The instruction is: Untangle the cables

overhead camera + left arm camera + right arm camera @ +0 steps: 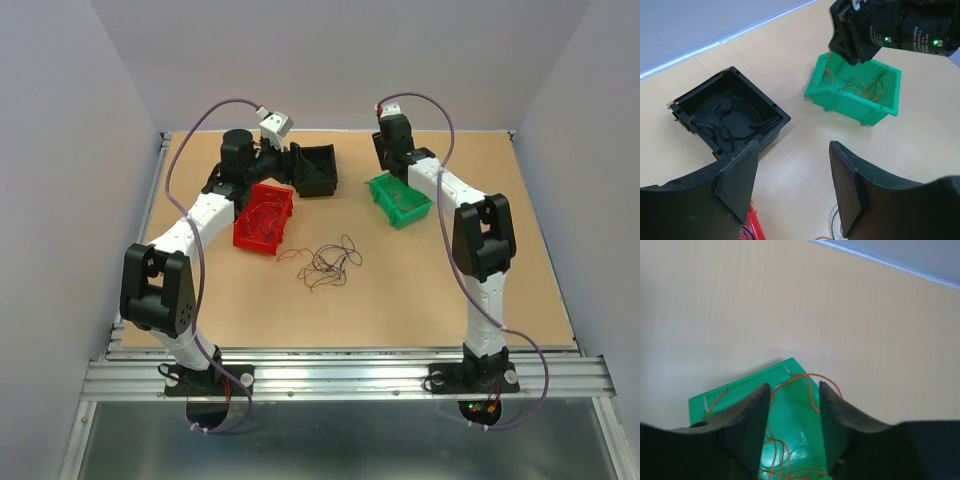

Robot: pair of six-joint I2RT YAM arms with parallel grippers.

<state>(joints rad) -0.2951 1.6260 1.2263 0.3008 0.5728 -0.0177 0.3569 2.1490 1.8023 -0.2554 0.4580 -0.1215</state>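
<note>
Fingers (747, 412) of your right arm stood apart above the green bin (745, 382), with orange wires (871, 89) lying inside. Your left fingers (740, 175) were apart and empty. The cables (328, 262) lay tangled mid-tabletop (430, 290). Sorting appeared part-done, and the next move called for pinching one strand.
</note>
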